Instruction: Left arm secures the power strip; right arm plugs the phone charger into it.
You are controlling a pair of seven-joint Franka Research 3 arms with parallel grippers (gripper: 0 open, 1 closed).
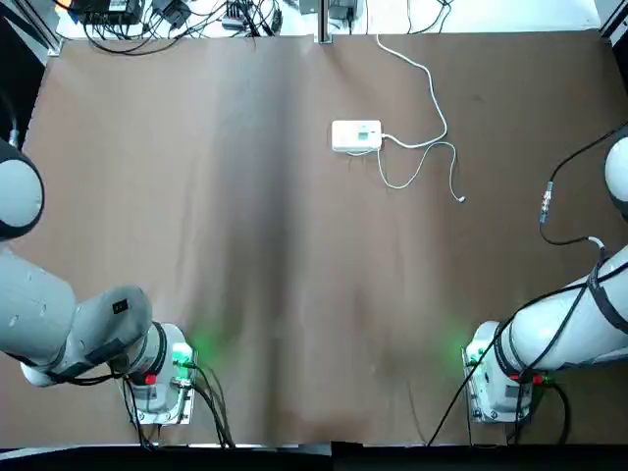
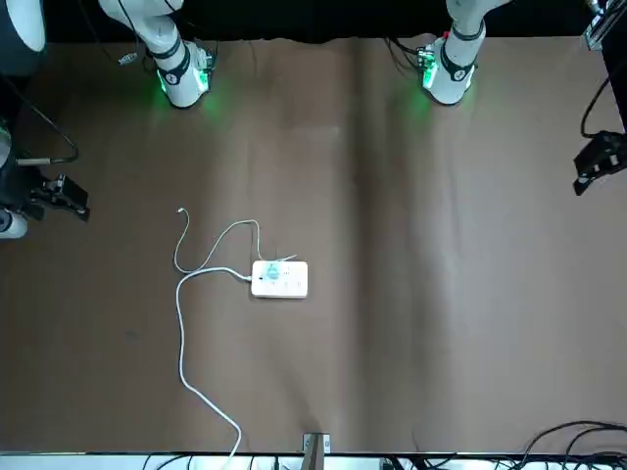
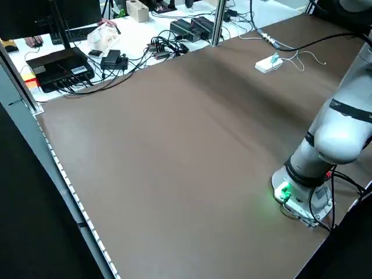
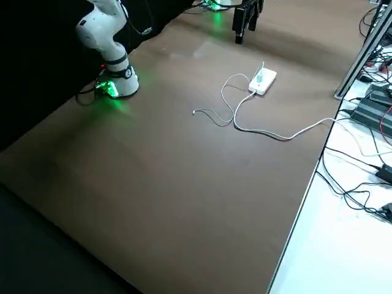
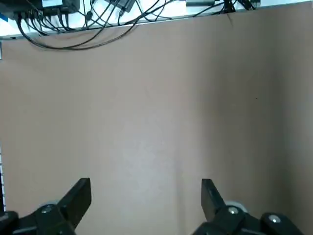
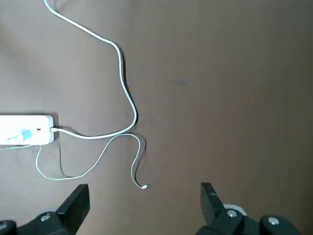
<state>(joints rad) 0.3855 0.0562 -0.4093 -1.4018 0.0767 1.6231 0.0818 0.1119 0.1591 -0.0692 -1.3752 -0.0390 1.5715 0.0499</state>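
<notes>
- White and smooth, the power strip is lying flat on the brown table, toward the side away from the arm bases.
- Teal-green, the phone charger is sitting on the power strip's upper face; I cannot tell whether it is pushed fully in.
- Its thin white cable is trailing past the power strip, looping on the strip's right and ending in a small connector that is resting on the table.
- The thick white cord is leaving the power strip's right end, curving round and running off the table's far edge.
- The left gripper is hovering over the table, well apart to the power strip's left, with its two fingers standing wide apart and nothing between them.
- The right gripper is hanging above the table to the power strip's right, also apart from it; its fingers are spread wide and are holding nothing.
- Beyond the table's far edge, well to the power strip's left, a person's hand is showing near a black keyboard.
</notes>
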